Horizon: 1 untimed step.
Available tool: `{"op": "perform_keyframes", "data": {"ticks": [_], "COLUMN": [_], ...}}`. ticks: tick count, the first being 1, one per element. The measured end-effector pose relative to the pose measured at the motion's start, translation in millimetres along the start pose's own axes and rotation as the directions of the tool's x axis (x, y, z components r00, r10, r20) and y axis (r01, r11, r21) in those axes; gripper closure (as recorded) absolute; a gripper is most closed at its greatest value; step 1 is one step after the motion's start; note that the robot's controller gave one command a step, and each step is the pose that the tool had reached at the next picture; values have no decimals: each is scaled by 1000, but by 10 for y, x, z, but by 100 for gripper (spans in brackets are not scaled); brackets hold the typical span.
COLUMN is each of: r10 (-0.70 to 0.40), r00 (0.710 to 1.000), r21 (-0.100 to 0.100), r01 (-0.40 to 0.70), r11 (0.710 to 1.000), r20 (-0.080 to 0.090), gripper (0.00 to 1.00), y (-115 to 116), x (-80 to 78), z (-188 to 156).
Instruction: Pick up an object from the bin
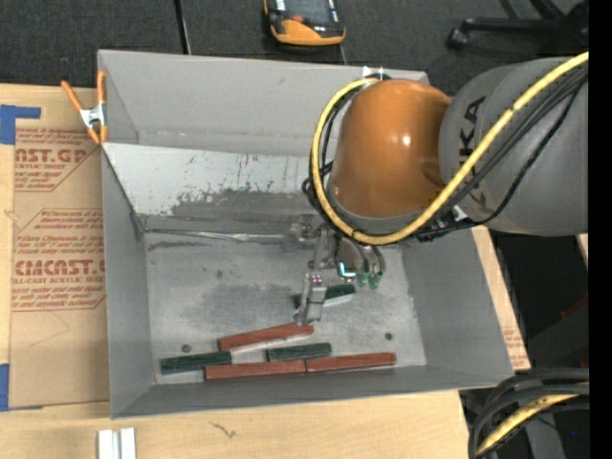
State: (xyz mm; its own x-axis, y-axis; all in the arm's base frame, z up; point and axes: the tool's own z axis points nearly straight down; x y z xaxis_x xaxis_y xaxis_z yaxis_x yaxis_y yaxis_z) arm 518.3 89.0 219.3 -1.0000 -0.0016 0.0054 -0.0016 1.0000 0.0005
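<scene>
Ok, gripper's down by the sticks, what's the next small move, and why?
Probably ease it down a little onto the right end of the slanted red-brown stick. The gripper sits right at that end, and this stick is among the nearest to it of the heap of red-brown and dark green sticks, so it looks the easiest to take.

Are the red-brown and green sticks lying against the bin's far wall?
No: most of the red-brown sticks and green sticks lie along the near edge of the bin, nearer the camera than the gripper.
</scene>
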Motion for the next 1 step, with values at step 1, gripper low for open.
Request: {"op": "perform_keyframes", "data": {"ticks": [1], "r10": [1], "r00": [1000], "r21": [-1], "r01": [-1], "r11": [1000], "r20": [7], "gripper": [0], "y": [-4], "x": [-15], "z": [-29]}}
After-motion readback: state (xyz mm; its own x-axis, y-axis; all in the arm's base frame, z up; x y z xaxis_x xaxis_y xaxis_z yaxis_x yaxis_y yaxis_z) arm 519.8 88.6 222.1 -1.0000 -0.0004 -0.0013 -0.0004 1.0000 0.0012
